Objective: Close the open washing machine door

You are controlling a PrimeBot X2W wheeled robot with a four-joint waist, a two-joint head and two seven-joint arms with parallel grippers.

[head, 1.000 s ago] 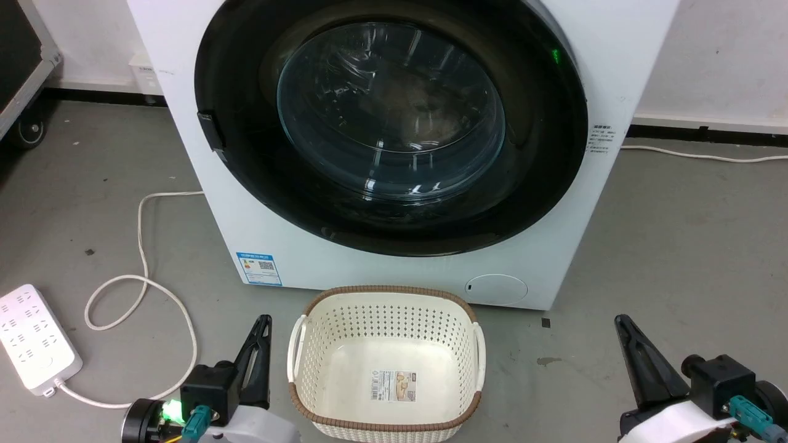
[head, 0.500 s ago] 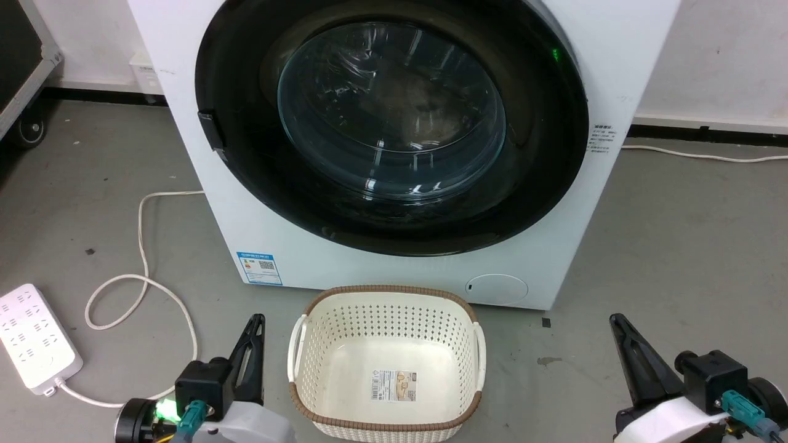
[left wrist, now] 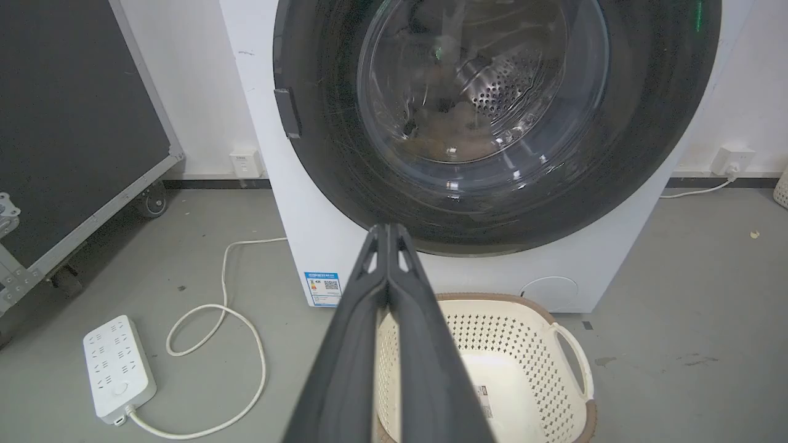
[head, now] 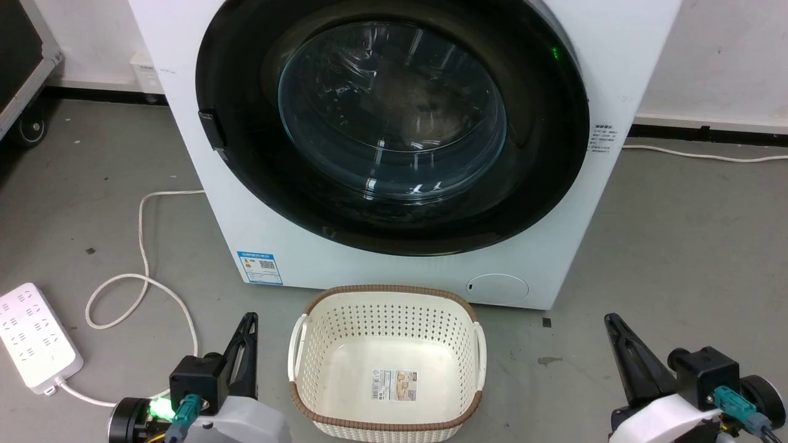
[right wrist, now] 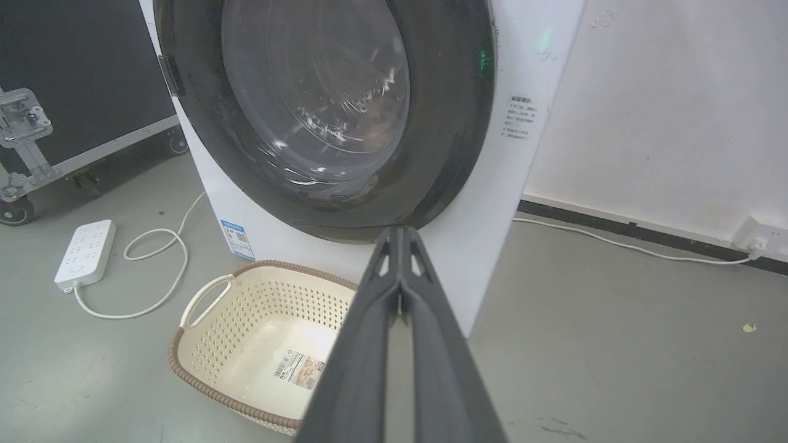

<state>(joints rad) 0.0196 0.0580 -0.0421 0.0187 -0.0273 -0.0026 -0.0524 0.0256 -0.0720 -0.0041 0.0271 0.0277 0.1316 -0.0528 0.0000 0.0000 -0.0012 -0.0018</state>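
Fingers of the left gripper are seen pressed together along their length, with nothing held between them. The fingers of the right gripper are likewise clenched on nothing. Both grippers are held low over the grey floor, one to each side of a perforated cream basket with a brown rim, and well apart from the washing machine. The washing machine door is shown lying flush against the white front of the machine. Its glossy black rim frames the bulging glass window, through which the perforated metal drum is visible in the left wrist view. A dark latch tab is seen at the rim's left edge, and a small green light is lit at its upper right. The basket is placed on the floor just in front of the machine, below the door. A white power strip and its looped cable are laid on the floor to the left.
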